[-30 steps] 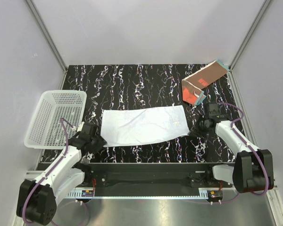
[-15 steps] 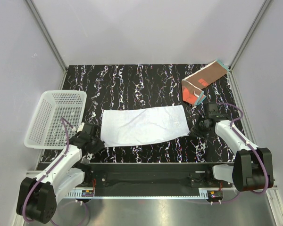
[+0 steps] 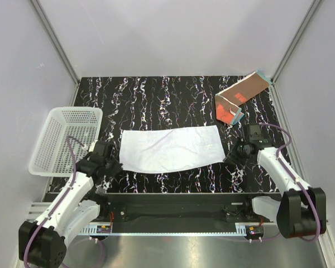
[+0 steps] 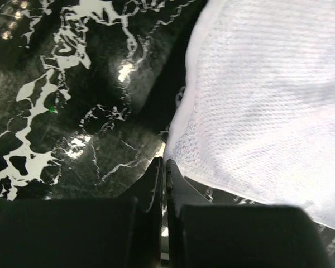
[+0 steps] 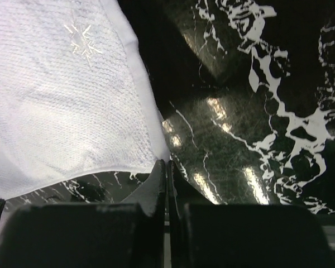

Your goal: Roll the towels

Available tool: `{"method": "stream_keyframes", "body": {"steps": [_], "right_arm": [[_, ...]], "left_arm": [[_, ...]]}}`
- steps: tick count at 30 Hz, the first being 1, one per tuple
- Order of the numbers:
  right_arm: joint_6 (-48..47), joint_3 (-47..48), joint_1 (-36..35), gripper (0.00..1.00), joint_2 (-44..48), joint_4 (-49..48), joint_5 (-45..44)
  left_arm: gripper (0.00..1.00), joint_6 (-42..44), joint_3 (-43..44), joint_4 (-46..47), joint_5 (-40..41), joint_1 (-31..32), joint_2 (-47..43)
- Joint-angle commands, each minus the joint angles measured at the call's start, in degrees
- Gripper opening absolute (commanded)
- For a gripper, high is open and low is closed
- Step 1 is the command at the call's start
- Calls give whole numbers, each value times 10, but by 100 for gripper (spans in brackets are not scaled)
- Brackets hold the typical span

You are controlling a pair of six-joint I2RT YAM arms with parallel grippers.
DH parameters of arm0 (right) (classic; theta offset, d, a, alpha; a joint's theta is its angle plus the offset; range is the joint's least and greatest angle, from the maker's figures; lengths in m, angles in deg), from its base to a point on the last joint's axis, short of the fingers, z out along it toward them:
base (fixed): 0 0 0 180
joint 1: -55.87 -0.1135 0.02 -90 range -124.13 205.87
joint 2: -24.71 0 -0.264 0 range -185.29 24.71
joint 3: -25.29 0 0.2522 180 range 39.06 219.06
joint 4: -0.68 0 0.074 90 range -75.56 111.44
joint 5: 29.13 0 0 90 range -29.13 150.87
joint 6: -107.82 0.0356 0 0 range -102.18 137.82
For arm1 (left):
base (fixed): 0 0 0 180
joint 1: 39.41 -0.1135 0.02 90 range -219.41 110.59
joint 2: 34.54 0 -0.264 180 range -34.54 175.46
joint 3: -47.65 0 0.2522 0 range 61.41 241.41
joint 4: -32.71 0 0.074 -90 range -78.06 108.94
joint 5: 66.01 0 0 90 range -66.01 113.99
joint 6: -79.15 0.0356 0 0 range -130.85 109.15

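Now: left gripper (image 4: 165, 165) has its jaws pressed together, the tips right on the near left corner of the white towel (image 4: 257, 100). The hem looks nipped between them. Right gripper (image 5: 167, 166) is likewise closed, tips at the near right corner of the same cloth, apparently pinching it too.

White towel lies flat and spread wide across the near middle of the table (image 3: 173, 92), between the two arms. Not yet rolled. Brown and orange cardboard box sits in the far right corner, well apart and untouched.

Step in hand, as I read it: both near corners taken, ready to start the first roll. Next move calls for lifting both corners a little and turning the near edge over, away from the arms. Both sides must stay level so the roll runs straight. A thin hem could slip out.

Surface: glossy black marble pattern with white veins, throwing glare. White perforated basket (image 3: 72, 110) at the left edge, near the left arm. Plain pale walls, metal struts in the corners.
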Motion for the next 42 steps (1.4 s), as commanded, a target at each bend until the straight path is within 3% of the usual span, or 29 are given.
{"method": "stream_keyframes", "body": {"steps": [1,7,17,26,42], "right_arm": [[29,-14,3,0,57,37,15],[29,31,3,0,38,36,11],[-24,196,3,0,-121,35,-6],[-47,290,3,0,-245,24,-3],[-68,402,5,0,-369,39,-19]], "left_arm": [[0,14,38,-34,-36,2,-6],[0,50,99,-49,-22,-4,11],[0,127,237,-2,-51,-49,180],[0,162,343,26,-57,-68,331],[0,182,410,41,-59,-95,456]]}}
